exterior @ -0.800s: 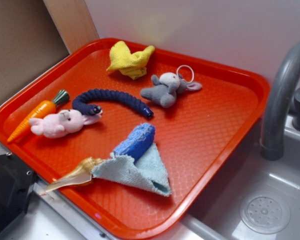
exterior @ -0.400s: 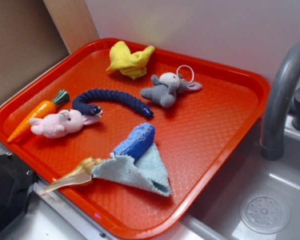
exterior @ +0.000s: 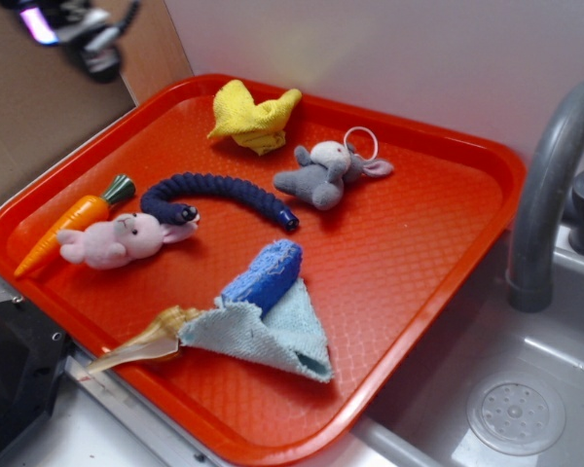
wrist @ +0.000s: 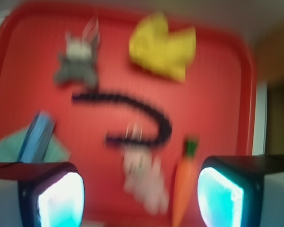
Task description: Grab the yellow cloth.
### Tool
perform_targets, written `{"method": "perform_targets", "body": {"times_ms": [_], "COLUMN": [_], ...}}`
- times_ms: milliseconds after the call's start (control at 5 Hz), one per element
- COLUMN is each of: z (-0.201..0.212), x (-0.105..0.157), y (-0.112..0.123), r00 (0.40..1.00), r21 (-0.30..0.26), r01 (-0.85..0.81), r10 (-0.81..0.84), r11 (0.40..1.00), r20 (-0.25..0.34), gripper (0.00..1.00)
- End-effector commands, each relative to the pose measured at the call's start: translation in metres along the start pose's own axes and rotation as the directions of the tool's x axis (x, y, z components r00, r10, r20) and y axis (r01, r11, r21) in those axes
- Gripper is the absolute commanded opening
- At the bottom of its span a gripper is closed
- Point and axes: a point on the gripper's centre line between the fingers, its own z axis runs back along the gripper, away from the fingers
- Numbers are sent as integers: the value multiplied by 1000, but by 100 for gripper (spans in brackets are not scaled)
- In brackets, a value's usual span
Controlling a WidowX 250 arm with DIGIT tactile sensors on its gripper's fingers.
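In the exterior view you see a glossy red-orange plastic tray (exterior: 419, 253) on a pale counter (exterior: 107, 428), with a grey sink basin (exterior: 526, 389) and a grey curved tap (exterior: 550, 185) to its right. The bunched bright yellow terry cloth (exterior: 253, 117) sits at the tray's far edge, close to the back rim, with its pointed corners sticking up. Just beside it, nearer the tap, lies a small grey plush animal with a white loop (exterior: 326, 172). Toward the middle is a dark navy braided rope curved in an arc (exterior: 219, 195), and left of it an orange plastic carrot with a green top (exterior: 73, 222) and a pale pink plush bunny (exterior: 122, 240). Nearest the camera, a frayed light blue cloth (exterior: 268, 336) lies with a blue rolled object (exterior: 265, 275) on it and a tan spiral shell (exterior: 146, 341) at its left corner. The one change: the robot's gripper (exterior: 83, 34), absent from this view a moment ago, now shows blurred in the top left corner, above and well apart from the yellow cloth. Nothing on the tray has moved.

In the wrist view, blurred by motion, you look down between two spread fingertips (wrist: 57, 198), with nothing held. The yellow cloth (wrist: 163, 47) is at the top, right of centre, well ahead. My judgement: the approach has only begun, and the reach and descent remain
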Motion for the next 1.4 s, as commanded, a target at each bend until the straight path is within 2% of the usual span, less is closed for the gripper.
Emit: {"method": "perform_targets", "body": {"times_ms": [0,400,600,800,1000,1200], "z": [-21,-21,-63,-84,-113,-116], "x": [36,36,82,100,109,103], "y": [18,18,32,33,22,7], "r00": [982,982,999,997,998,997], "r21": [-77,-77,-79,-53,-58,-23], "r01": [103,103,21,19,63,77], "r10": [-89,-89,-17,-15,-62,-77], "r11": [992,992,997,998,996,997], "r20": [167,167,51,72,21,19], "gripper": [100,100,100,100,100,100]}}
